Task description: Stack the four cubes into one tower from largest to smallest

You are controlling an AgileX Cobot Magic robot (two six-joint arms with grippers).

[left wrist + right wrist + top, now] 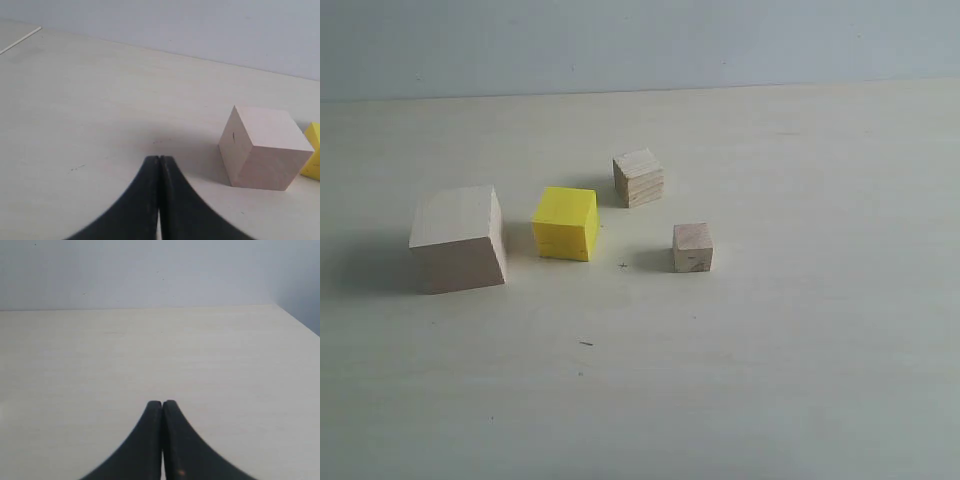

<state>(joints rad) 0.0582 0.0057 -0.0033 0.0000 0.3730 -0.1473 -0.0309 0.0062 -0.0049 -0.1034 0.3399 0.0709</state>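
Four cubes lie apart on the table. The large pale wood cube [458,238] sits at the left, the bright yellow cube [565,223] just right of it. One small wood cube [638,178] is farther back, another small wood cube [692,247] nearer and to the right. No tower stands. In the left wrist view the left gripper [159,159] is shut and empty, with the large cube [264,147] and a sliver of the yellow cube [312,159] off to one side. The right gripper [162,403] is shut over bare table. Neither gripper shows in the exterior view.
The pale table [770,380] runs back to a grey-blue wall [640,40]. Its corner and edge show in the right wrist view [295,320]. A small dark mark [623,266] lies between the yellow cube and the nearer small cube.
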